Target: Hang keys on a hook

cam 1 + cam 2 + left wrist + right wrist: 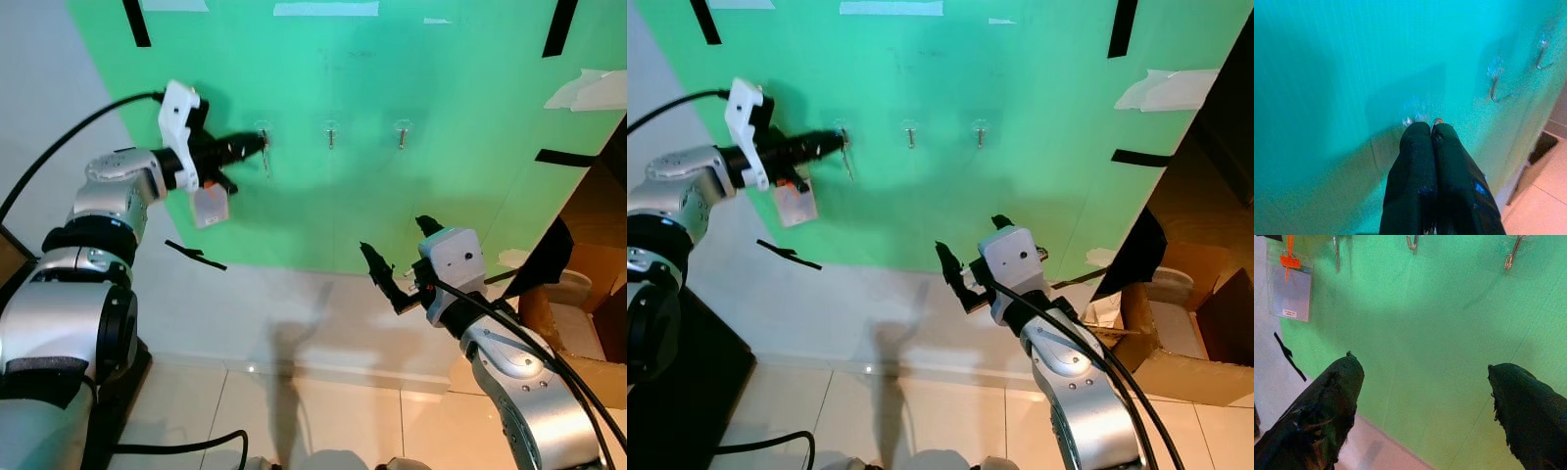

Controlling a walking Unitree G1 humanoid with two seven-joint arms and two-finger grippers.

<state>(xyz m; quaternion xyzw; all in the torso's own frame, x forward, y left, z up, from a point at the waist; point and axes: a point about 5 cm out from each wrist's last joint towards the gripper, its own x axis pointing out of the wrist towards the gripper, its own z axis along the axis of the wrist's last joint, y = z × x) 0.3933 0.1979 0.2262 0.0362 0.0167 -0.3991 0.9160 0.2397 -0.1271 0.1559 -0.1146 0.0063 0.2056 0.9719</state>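
Observation:
My left gripper (257, 145) is raised against the green board (392, 196), its fingertips at the leftmost of three small hooks (263, 127). It is shut on the keys: a key (266, 162) dangles at the tips, and a grey tag (211, 206) on an orange strap hangs below the fingers. In the left wrist view the two fingers (1422, 161) press together, with a bit of metal ring (1437, 120) at their tips touching the board. The middle hook (331, 132) and right hook (403, 132) are bare. My right gripper (402, 247) is open, lower down in front of the board.
Black tape strips (196, 255) mark the board and the white wall. An open cardboard box (578, 304) stands at the right on the tiled floor (323, 421). A black cable (186, 448) lies on the floor at the lower left.

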